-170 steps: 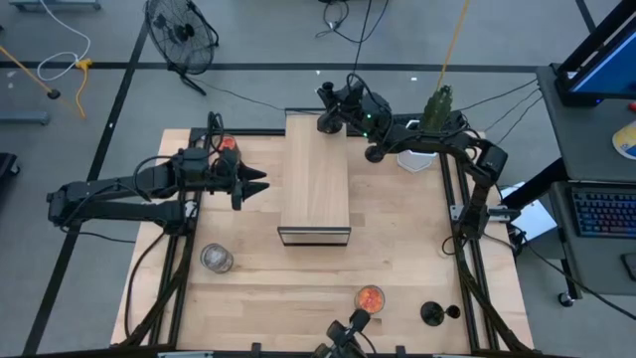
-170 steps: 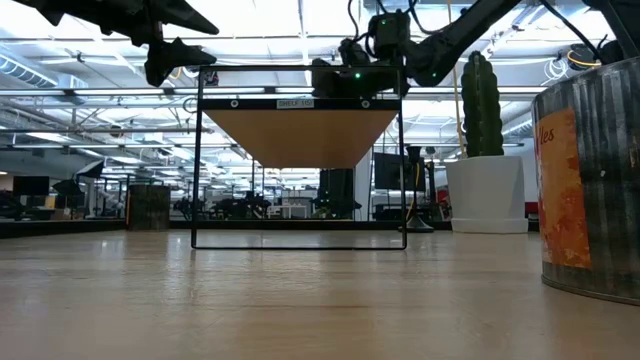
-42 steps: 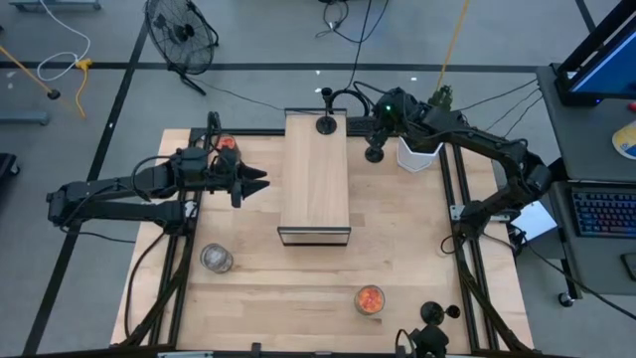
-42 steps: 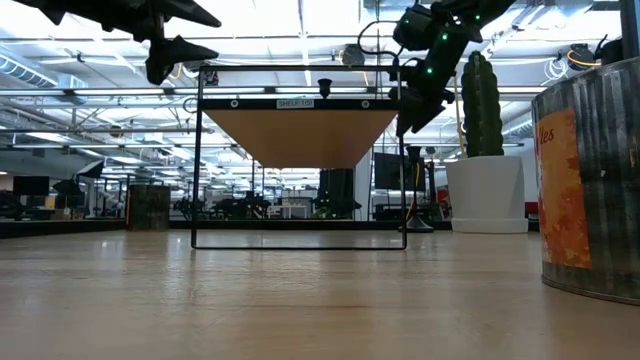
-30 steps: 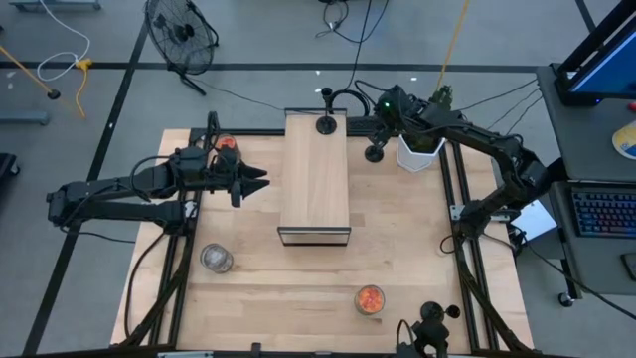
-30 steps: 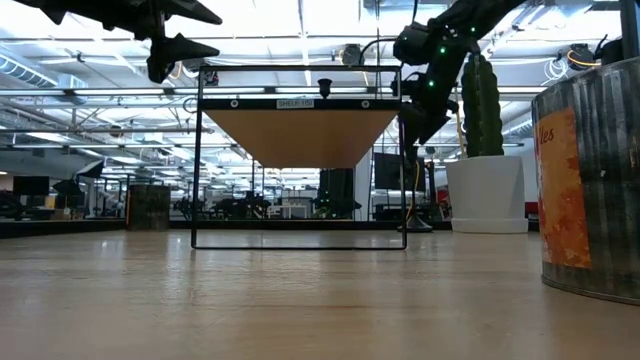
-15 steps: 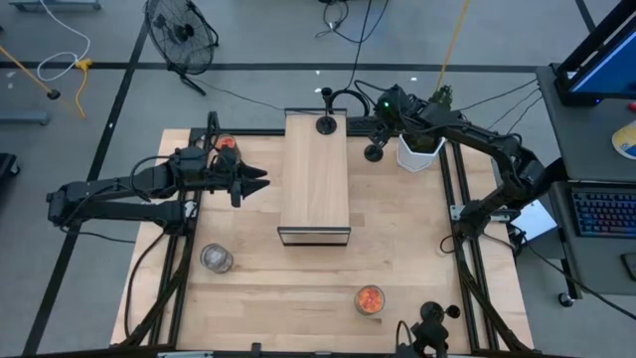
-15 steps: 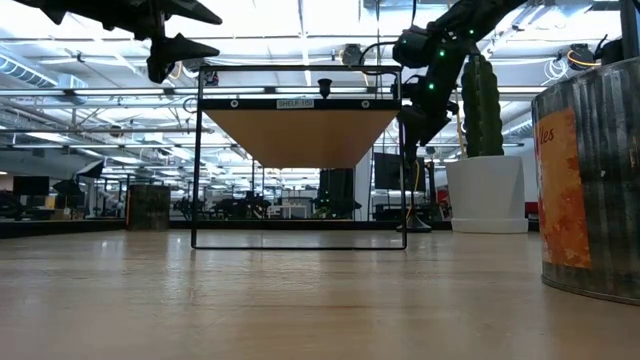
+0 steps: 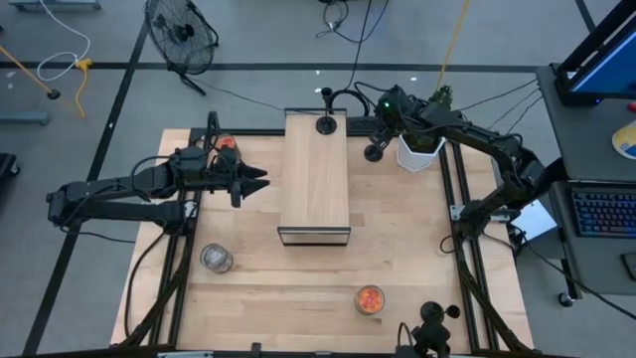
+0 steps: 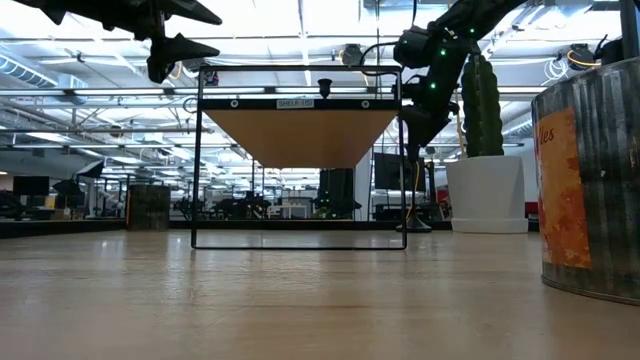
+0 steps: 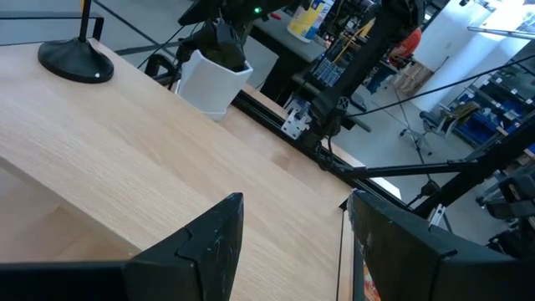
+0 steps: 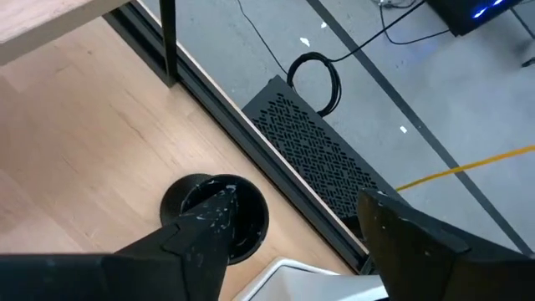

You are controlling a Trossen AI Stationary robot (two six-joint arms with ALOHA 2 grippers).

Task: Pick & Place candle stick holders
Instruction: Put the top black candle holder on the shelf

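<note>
One black candle stick holder stands on its round base on the table, between the wooden shelf and the white pot. My right gripper hangs over it, slanting down, open; its fingers touch nothing. A second black holder stands on the far end of the shelf. A third stands near the front right. An orange cup, a clear cup and another orange cup rest on the table. My left gripper waits open, left of the shelf.
The white pot with a cactus stands close to the right of the holder under my right gripper. The shelf is raised on a thin black frame. Black rails run along the table's sides. In the low view the orange cup looms at the near right.
My right gripper has let go of the black holder on the far end of the shelf and moved across and down, over the black holder beside the pot. The left arm and all the other objects have kept still.
</note>
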